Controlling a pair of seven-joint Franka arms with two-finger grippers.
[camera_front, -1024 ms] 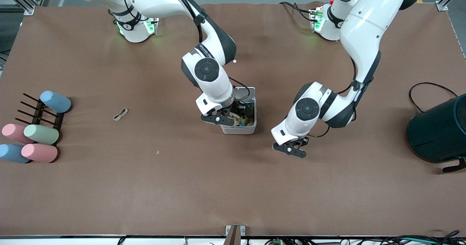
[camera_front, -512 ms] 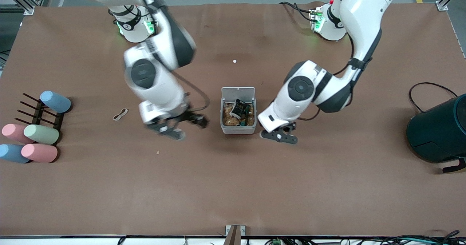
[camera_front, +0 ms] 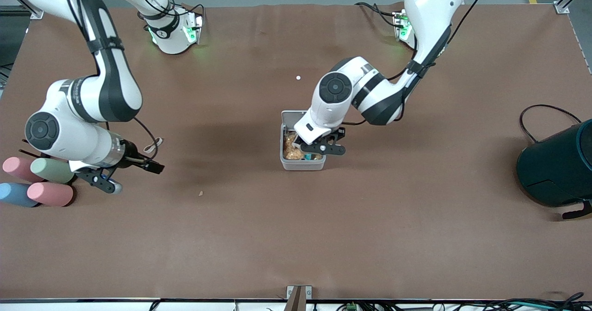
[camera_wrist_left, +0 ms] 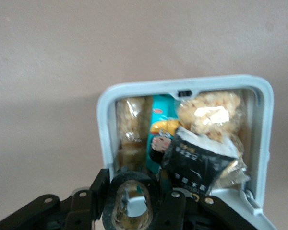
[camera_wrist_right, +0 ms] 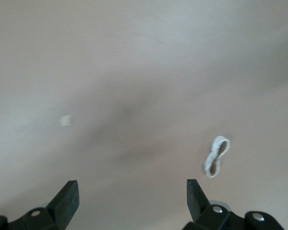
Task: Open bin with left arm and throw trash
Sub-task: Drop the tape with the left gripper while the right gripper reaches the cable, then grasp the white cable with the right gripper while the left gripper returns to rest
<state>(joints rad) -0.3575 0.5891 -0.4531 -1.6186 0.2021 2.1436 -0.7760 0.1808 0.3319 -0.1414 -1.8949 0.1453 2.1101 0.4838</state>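
L gripper [camera_front: 323,148] sits over the open bin [camera_front: 302,165] mid-table, fingers clamped on a black tape ring [camera_wrist_left: 129,205]; black wrapper [camera_wrist_left: 198,162] lies inside. R gripper [camera_front: 127,172] spread wide, empty, whitish strip [camera_front: 155,145] at its 1 o'clock by the pastel cylinders [camera_front: 52,170].

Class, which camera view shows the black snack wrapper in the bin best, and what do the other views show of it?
The left wrist view: the black snack wrapper lies on the other packets in the open bin, its print visible. In the front view, the left end effector over the bin hides it. The right wrist view shows only bare table and the whitish strip.
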